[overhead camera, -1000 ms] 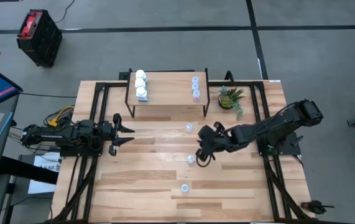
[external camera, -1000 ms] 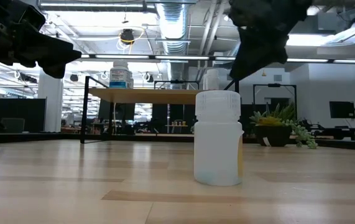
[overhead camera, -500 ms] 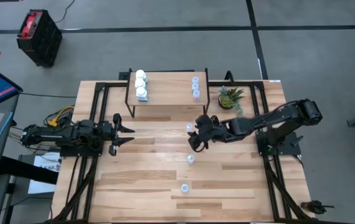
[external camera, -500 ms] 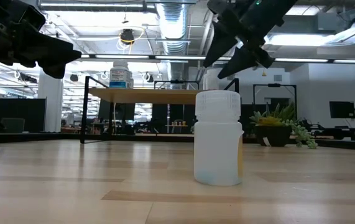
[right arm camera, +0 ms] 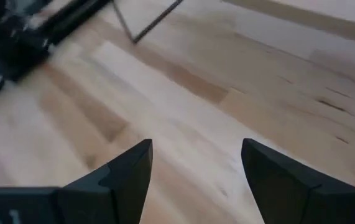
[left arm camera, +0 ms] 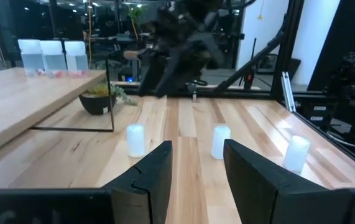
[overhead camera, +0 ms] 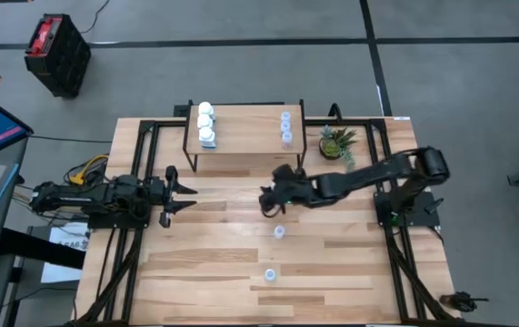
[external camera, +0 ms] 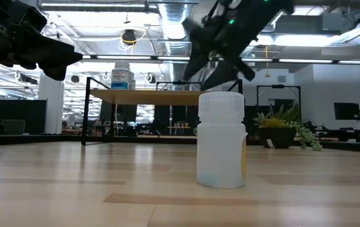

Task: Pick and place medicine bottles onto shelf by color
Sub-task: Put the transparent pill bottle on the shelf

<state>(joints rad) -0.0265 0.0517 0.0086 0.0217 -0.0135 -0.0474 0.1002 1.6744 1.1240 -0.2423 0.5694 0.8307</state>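
Shelf [overhead camera: 245, 127], upper centre: six bottles are stored. Three loose bottles [overhead camera: 279, 232] are seen lower centre. Right gripper [overhead camera: 266, 201], centre, jaws spread, empty. Left gripper [overhead camera: 184, 197], centre-left, jaws parted.

The slatted wooden table [overhead camera: 214, 263] is carrying the shelf [overhead camera: 245, 127] at its far edge, a potted plant [overhead camera: 338, 143] sitting just beside the shelf, and three small pale bottles standing loose on the boards, two mid-table [overhead camera: 279, 232] and one nearer the front [overhead camera: 269, 273].
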